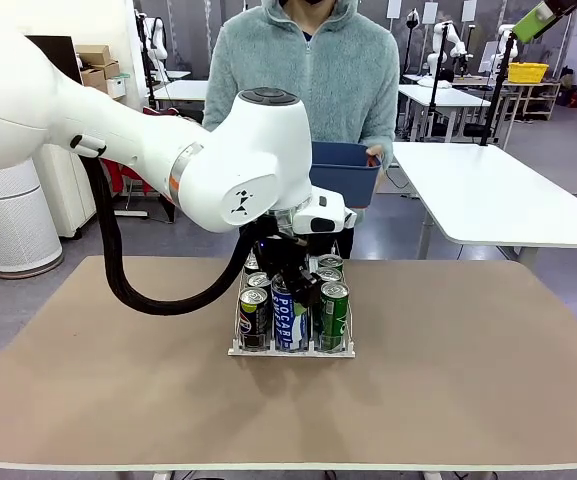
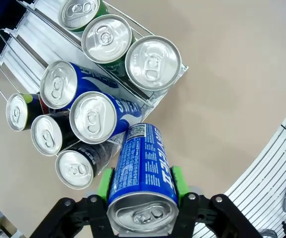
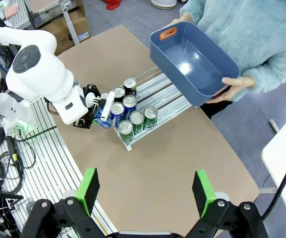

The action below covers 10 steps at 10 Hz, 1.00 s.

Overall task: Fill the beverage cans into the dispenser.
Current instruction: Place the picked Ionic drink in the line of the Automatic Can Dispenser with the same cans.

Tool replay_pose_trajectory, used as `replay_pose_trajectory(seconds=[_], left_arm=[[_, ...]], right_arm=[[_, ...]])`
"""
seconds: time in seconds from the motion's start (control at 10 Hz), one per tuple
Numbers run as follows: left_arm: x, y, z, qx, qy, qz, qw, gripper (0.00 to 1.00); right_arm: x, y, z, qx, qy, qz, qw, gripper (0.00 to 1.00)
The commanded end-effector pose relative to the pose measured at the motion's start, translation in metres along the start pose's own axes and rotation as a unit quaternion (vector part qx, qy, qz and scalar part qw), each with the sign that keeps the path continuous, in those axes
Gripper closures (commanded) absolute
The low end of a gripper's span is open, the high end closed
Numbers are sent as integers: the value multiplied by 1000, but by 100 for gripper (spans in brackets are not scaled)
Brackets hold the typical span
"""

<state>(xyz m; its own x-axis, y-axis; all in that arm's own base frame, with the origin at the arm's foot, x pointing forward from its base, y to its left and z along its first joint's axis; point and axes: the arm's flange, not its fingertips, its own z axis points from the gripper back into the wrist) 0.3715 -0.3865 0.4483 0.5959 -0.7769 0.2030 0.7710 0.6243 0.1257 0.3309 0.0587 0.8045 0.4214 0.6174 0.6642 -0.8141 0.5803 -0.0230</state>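
My left gripper (image 2: 143,182) is shut on a blue beverage can (image 2: 142,171), green pads on both its sides. The can hangs tilted just before the dispenser's white front lip (image 2: 147,101), at the middle lane. In the front view the left gripper (image 1: 290,275) holds this blue can (image 1: 290,325) between a black can (image 1: 254,315) and a green can (image 1: 333,312). The dispenser (image 3: 165,96) holds three green, two blue and three black cans in its lanes. My right gripper (image 3: 145,191) stands open high above the table, with nothing between its fingers.
A person at the far side holds an empty dark-blue bin (image 1: 343,170) tilted over the table edge, seen from above as the bin (image 3: 195,64). The brown table (image 1: 468,380) has free room around the dispenser. White tables stand behind on the right.
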Motion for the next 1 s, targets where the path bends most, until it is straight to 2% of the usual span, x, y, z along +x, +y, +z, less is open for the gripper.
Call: replay_pose_trajectory(seconds=[0.0,0.5,0.9], left_arm=[[16,14,1,10,-8,-9,1000,43],[38,47,-5,30,0,-8,1000,43],[50,54,-22,33,13,-12,999,43]], right_arm=[[-3,4,-2,-1,1,-4,1000,0],[-3,4,-2,-1,1,-4,1000,0],[-3,4,-2,-1,1,-4,1000,0]])
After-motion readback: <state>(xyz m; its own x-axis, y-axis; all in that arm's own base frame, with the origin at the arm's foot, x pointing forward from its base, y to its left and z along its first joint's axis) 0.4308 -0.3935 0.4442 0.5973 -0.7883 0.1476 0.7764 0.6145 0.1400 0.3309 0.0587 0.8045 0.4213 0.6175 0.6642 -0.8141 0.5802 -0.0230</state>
